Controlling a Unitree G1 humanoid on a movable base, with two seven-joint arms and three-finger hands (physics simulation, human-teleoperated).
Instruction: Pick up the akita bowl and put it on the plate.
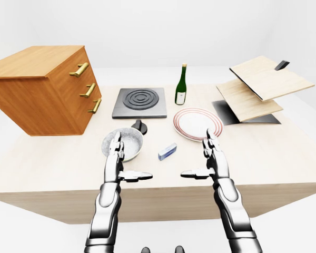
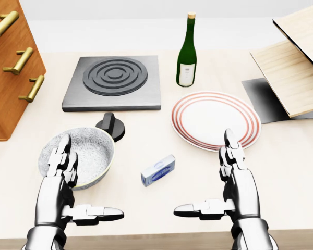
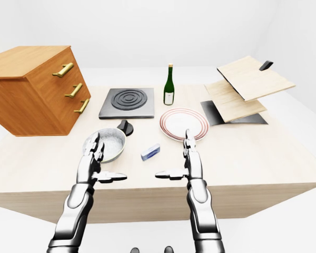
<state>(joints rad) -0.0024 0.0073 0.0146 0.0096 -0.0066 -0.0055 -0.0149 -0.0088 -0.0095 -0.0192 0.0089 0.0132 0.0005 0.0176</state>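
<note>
The akita bowl (image 2: pixel 88 151), grey-white with a speckled inside, stands on the table at the lower left of the head view. My left hand (image 2: pixel 81 190) hovers over its near rim, fingers straight and open, thumb pointing right. The white plate (image 2: pixel 215 119) with red rings lies right of the centre. My right hand (image 2: pixel 219 182) is open just below the plate's near edge, thumb pointing left. Neither hand holds anything.
A black burner plate (image 2: pixel 113 82) with a knob (image 2: pixel 111 125) sits above the bowl. A green wine bottle (image 2: pixel 187 52) stands above the plate. A small blue-white box (image 2: pixel 158 170) lies between the hands. A wooden drawer cabinet (image 1: pixel 42 87) is left, a wooden rack (image 1: pixel 260 87) right.
</note>
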